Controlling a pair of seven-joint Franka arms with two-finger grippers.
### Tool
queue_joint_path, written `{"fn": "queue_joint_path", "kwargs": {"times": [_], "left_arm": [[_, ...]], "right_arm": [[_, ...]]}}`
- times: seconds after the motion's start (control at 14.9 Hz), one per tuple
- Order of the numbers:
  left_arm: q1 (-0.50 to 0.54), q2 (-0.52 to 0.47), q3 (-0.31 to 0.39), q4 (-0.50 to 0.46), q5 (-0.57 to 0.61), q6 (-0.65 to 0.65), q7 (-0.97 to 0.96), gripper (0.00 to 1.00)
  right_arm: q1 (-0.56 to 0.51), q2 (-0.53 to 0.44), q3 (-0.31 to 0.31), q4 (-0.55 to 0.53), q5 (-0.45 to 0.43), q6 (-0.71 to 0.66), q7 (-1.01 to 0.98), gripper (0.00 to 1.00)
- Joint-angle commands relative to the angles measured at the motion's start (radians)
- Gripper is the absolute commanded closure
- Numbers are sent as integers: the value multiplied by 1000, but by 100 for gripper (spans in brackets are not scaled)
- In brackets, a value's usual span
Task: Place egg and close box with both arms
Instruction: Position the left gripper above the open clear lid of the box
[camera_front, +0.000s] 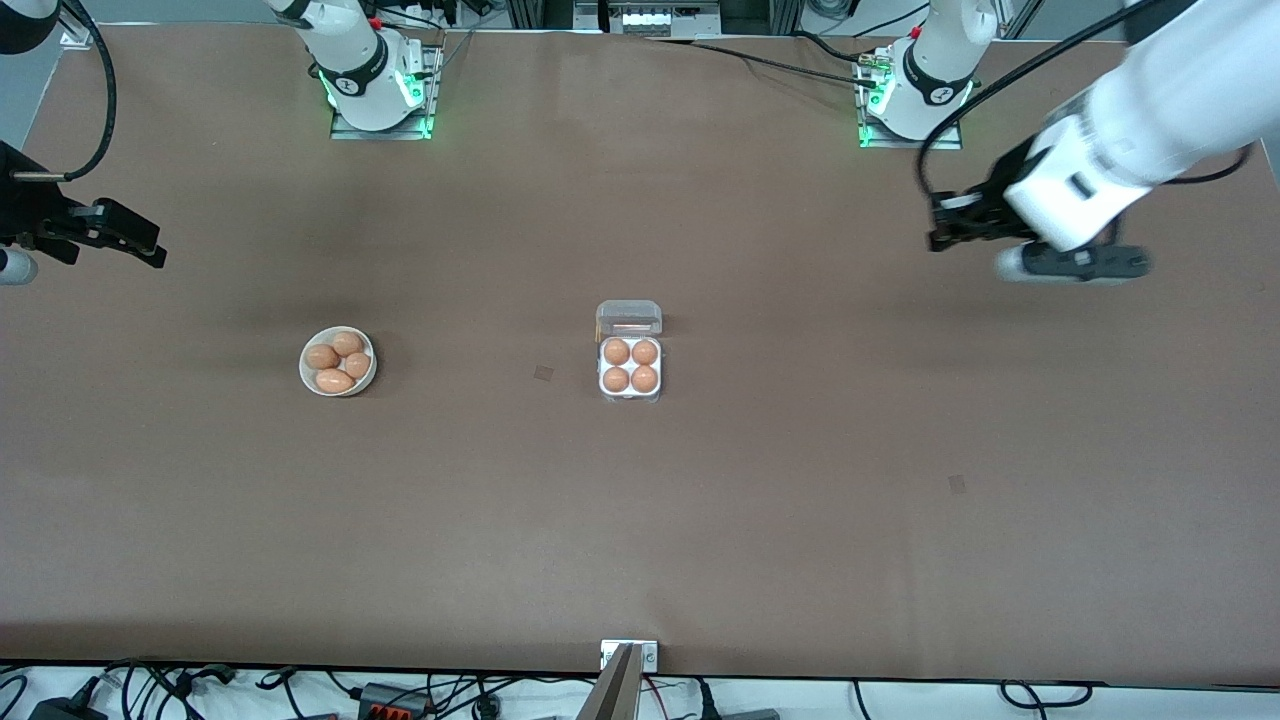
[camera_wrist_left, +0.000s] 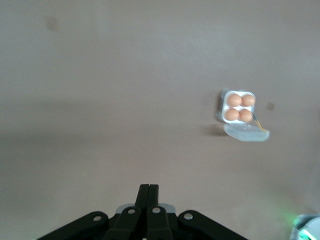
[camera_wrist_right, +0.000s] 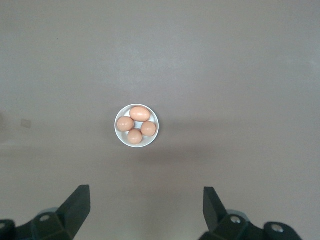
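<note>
**On the table: a full box, lid up, both arms held high**

At the middle of the brown table (camera_front: 760, 500) sits the box (camera_front: 630, 378), its white tray filled with four brown eggs (camera_front: 630, 365), one in each cell. The clear hinged lid (camera_front: 629, 318) stands open on the edge of the tray farther from the front camera. In the left wrist view the same box (camera_wrist_left: 240, 107) shows all four eggs, with the lid (camera_wrist_left: 246, 132) laid back beside the tray.

Toward the right arm's end of the table, well apart from the box, a round white bowl (camera_front: 338, 362) holds four more brown eggs (camera_front: 338, 362); the right wrist view looks straight down on this bowl (camera_wrist_right: 137, 125).

The left claw (camera_front: 950, 222) hangs in the air over bare table near the left arm's base, its fingers (camera_wrist_left: 148, 200) pressed together and holding nothing. The right claw (camera_front: 120, 235) hovers over the table's edge at the right arm's end, its fingers (camera_wrist_right: 76, 202) spread wide apart and empty.
</note>
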Motion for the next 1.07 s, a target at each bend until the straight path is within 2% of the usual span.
{"fn": "queue_joint_path", "kwargs": {"times": [0.0,0.13,0.47,0.74,1.01], "left_arm": [[-115,111,1,94,-12,1,-52,100],[-167,189,3,137,-1,91,-101,100],[-304,350,4,139,-1,343,-216,100],[-376,444,1,141,-7,432,-251,100],[-399,456,0,138,-9,430,-271,100]], "right_arm": [[-3,-16,5,-8,-7,11,-13,0],[-6,-16,5,-8,-4,13,-13,0],[-2,-22,4,-11,-3,3,-13,0],[-3,-26,4,-11,0,-6,-11,0],[-6,-31,-2,-11,-1,-7,-13,0]]}}
